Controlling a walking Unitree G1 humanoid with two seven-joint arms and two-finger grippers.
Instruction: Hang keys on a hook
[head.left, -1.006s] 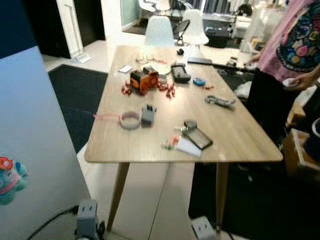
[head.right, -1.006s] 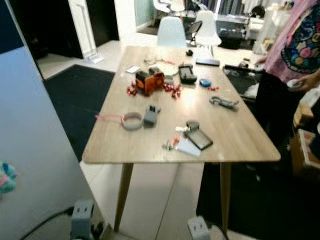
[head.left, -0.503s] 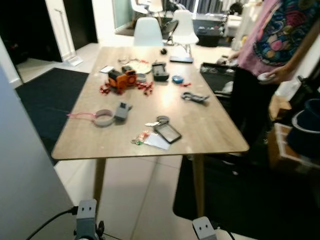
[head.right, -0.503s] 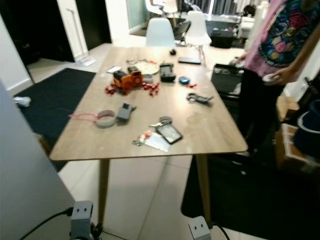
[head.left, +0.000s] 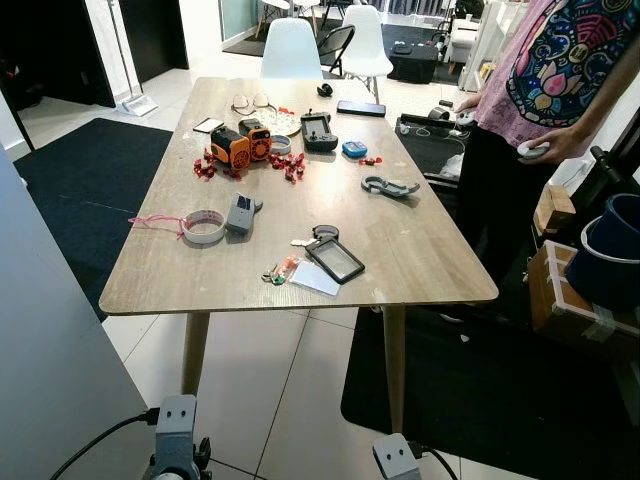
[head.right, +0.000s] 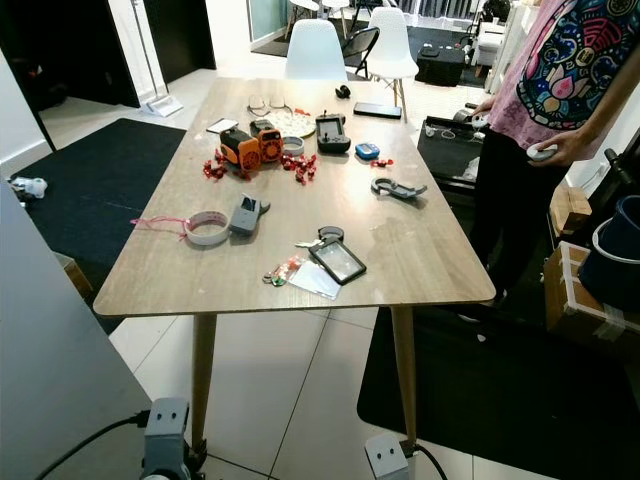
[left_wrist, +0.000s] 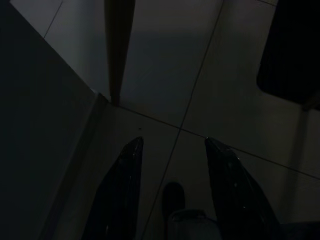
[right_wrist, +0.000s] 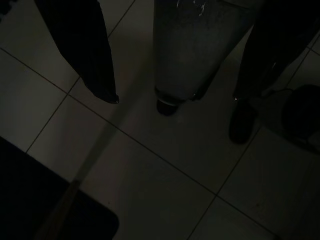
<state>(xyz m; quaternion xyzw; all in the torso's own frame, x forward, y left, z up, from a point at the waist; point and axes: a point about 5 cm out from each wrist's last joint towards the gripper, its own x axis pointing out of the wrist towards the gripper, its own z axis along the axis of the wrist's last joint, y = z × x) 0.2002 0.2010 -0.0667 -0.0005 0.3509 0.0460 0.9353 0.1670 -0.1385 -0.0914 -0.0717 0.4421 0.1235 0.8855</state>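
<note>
A small bunch of keys (head.left: 304, 241) with a black round fob (head.left: 324, 233) lies near the front of the wooden table (head.left: 400, 260), beside a black see-through frame. A colourful little trinket (head.left: 283, 270) rests just in front of them. A grey hook-shaped clip (head.left: 389, 186) lies further back on the right. Both arms hang low in front of the table. In the dark wrist views, my left gripper (left_wrist: 172, 150) and my right gripper (right_wrist: 175, 99) are open over floor tiles, holding nothing.
On the table are a tape roll (head.left: 207, 226), a grey device (head.left: 240, 212), an orange toy (head.left: 242, 145) and red pieces. A person (head.left: 560, 70) stands at the right edge. A blue bucket (head.left: 612, 250) and box (head.left: 570, 300) sit right, a pale panel (head.left: 50, 350) left.
The camera has swung and steadied, so the table now sits more centred and sharp and the pale panel has slid leftward. Nothing on the table has moved.
</note>
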